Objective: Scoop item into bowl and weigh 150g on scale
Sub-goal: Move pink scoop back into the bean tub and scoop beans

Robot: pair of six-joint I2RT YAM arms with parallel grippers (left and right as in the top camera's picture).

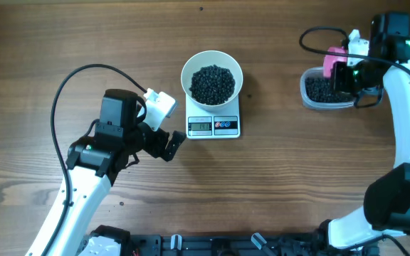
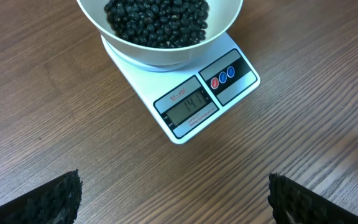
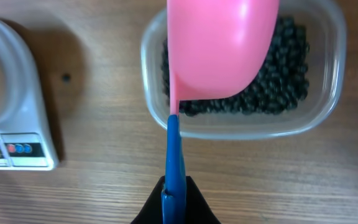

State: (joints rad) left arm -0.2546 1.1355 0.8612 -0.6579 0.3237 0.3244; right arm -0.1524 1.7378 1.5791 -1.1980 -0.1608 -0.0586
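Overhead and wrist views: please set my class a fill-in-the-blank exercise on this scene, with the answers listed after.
1. The white bowl of black beads stands on the ____.
2. The right gripper is shut on a blue-handled scoop whose cup is ____.
3. The left gripper has its jaws ____ and holds nothing.
Missing words: scale; pink; open.

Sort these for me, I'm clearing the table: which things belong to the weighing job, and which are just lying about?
Job: beans, bowl, scale, tub, pink scoop in the right gripper.
Lying about: nothing.
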